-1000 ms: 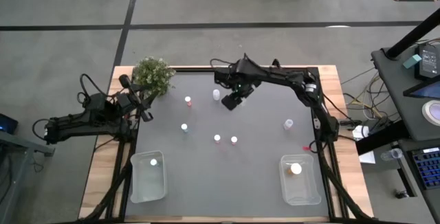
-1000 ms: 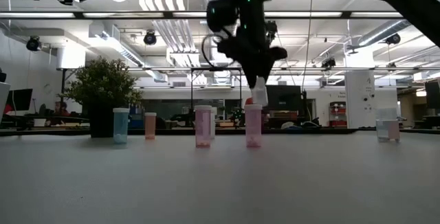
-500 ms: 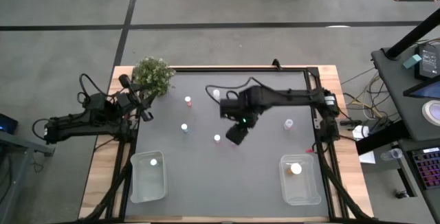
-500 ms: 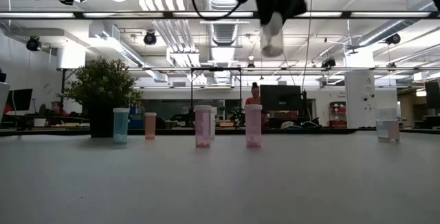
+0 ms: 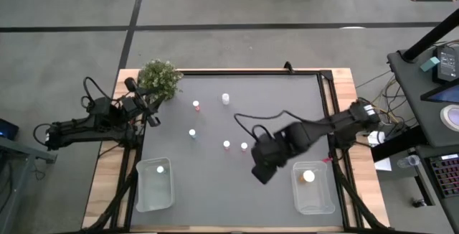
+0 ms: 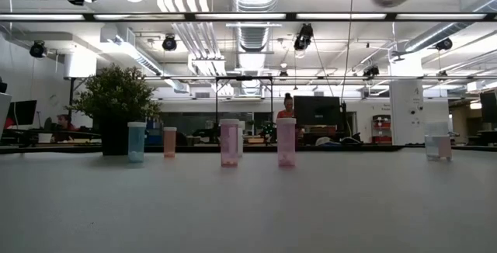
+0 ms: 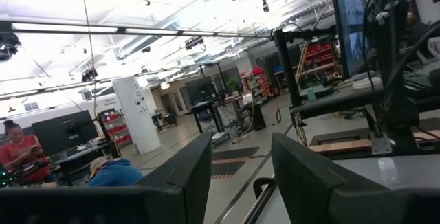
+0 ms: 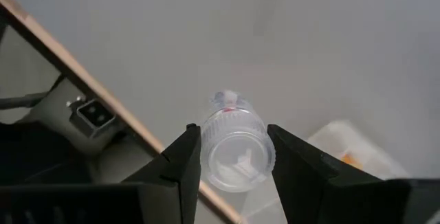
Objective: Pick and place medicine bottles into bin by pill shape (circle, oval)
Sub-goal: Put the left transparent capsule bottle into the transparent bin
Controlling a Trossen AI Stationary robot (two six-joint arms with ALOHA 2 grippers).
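Grey table (image 5: pixel 215 191) mat, wood border, open lab hall beyond.

Nearest the front edge: two clear bins. Left bin (image 5: pixel 141 191) holds one white-capped bottle (image 5: pixel 161 168); right bin (image 5: pixel 320 198) holds an orange-looking one (image 5: pixel 309 176).

Right gripper (image 5: pixel 262 171) hangs over the mat just beside the right bin's inner edge, up off the surface. Right wrist view: fingers (image 8: pixel 180 163) pinch a clear bottle (image 8: pixel 236 148) by its body, white cap toward the camera, a pink pill showing at its far end. Bin corner with something orange visible below.

Mid-table: two bottles side by side (image 5: pixel 226 145) and (image 5: pixel 244 146), another to their left (image 5: pixel 192 133). Farther back: one (image 5: pixel 196 105) and one (image 5: pixel 225 98). All upright in the low view, pink, orange, pale or blue.

Back left corner: green potted plant (image 5: pixel 161 78). Left gripper (image 5: pixel 152 117) waits at the table's left edge near the plant, fingers spread, nothing between them.

Step in hand, by my reading: carry phase, bottle headed to the right bin. Next move calls for travelling sideways until over the bin, lowering, then opening.

Writing: none legible; no bottle label can be read.
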